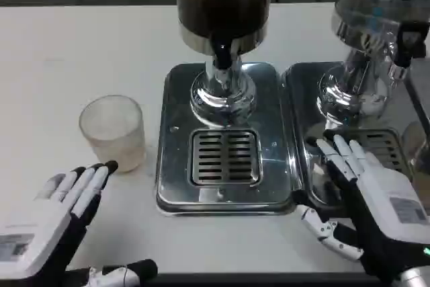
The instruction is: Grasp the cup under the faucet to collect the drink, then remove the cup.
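Left of the drip tray (176, 166), cup (113, 131) upright, left hand (57, 216) open nearby

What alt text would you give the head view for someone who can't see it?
A frosted plastic cup stands on the white table, left of a dark drink dispenser whose faucet hangs over a slotted steel drip tray. The robot's left hand lies open near the cup; its right hand rests open by a second dispenser.

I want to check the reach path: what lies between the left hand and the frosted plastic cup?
Nothing. In the head view, a fingertip of the left hand overlaps the lower edge of the frosted translucent plastic cup.
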Available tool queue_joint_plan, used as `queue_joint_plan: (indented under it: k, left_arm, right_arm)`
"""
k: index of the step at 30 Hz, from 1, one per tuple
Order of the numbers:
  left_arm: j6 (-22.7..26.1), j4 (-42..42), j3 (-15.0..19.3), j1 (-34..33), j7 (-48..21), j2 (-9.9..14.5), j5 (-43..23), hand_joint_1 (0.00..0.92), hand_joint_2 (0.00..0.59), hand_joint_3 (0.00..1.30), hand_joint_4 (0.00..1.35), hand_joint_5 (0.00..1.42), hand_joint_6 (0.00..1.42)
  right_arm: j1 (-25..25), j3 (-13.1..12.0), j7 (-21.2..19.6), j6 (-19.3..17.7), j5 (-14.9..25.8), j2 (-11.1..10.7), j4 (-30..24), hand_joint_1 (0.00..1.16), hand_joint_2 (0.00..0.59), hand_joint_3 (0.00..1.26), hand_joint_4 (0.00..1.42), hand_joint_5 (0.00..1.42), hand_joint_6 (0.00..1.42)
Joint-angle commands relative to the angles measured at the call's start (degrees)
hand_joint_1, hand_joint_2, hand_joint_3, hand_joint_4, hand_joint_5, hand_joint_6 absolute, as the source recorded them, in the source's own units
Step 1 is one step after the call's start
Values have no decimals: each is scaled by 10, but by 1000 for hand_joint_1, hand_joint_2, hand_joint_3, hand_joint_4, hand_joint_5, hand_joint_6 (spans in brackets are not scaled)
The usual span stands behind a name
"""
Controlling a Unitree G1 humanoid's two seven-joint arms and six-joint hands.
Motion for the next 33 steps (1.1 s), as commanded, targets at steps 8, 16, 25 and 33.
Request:
queue_joint_plan:
  k: [8, 16, 25, 33]
  left_arm:
    - [5, 15, -10, -10, 4, 17, -4, 0, 44, 0, 0, 0, 0]
    - [-34, 32, -4, -12, 43, 14, -30, 0, 43, 0, 0, 0, 0]
    - [-176, 120, 15, -31, 178, -12, -100, 0, 0, 0, 0, 0, 0]
    - [-223, 255, 19, -133, 247, -34, -125, 3, 0, 0, 0, 10, 46]
  right_arm:
    - [-4, -3, -2, 11, 20, 3, -10, 238, 426, 134, 22, 0, 42]
    - [-4, -3, -1, 13, 33, 2, -14, 241, 429, 140, 30, 0, 45]
    - [-6, 3, -3, 15, 38, 11, -25, 249, 436, 152, 60, 14, 71]
    - [-3, 4, -8, 17, 41, 29, -32, 251, 436, 156, 89, 25, 79]
